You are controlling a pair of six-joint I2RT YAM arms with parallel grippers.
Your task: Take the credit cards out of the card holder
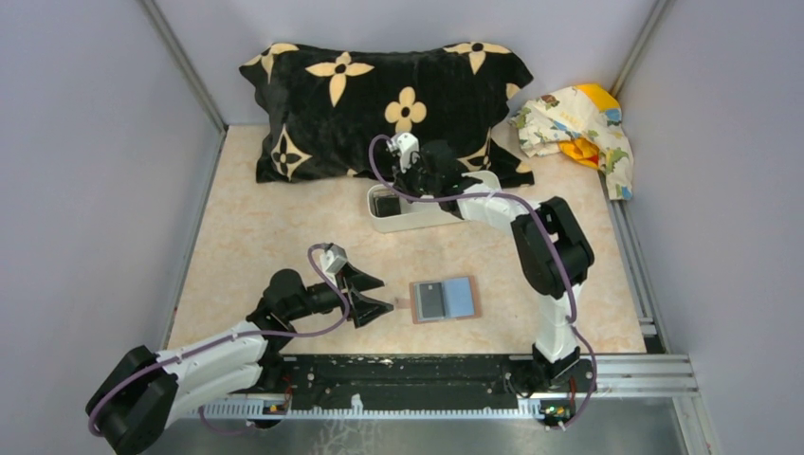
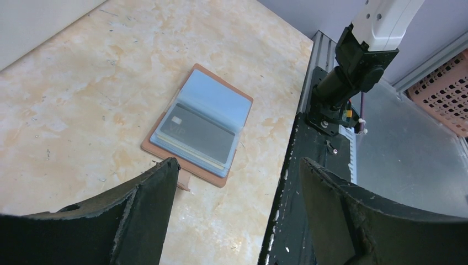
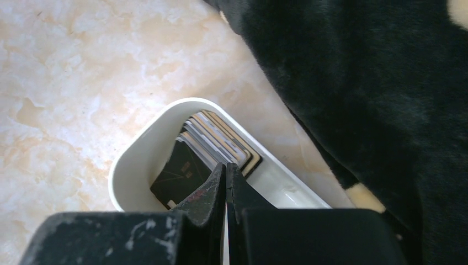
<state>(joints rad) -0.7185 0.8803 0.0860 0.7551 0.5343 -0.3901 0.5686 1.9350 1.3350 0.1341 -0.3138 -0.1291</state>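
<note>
A pale marbled counter (image 1: 246, 237) sits boxed in by grey walls (image 1: 85, 142). A black pillow (image 1: 379, 104) with tan flowers lies along the far side, and a crumpled printed cloth (image 1: 578, 123) lies at far right. Just near of the pillow stands a white tray (image 1: 417, 220), touching its edge.

The wallet (image 1: 445, 300) lies open and flat near the middle of the counter, toward the near edge, blue inside up. A dark card (image 2: 200, 134) shows in its left half, with pale card edges under it. More cards (image 3: 218, 144) stand stacked on edge in the left end of the tray, one dark card leaning against them.

The left jaws stand wide, low, just left of the wallet and holding nothing. The right jaws are pressed together with nothing between them, over the tray above the leaning card; whether they touch it I cannot tell.
</note>
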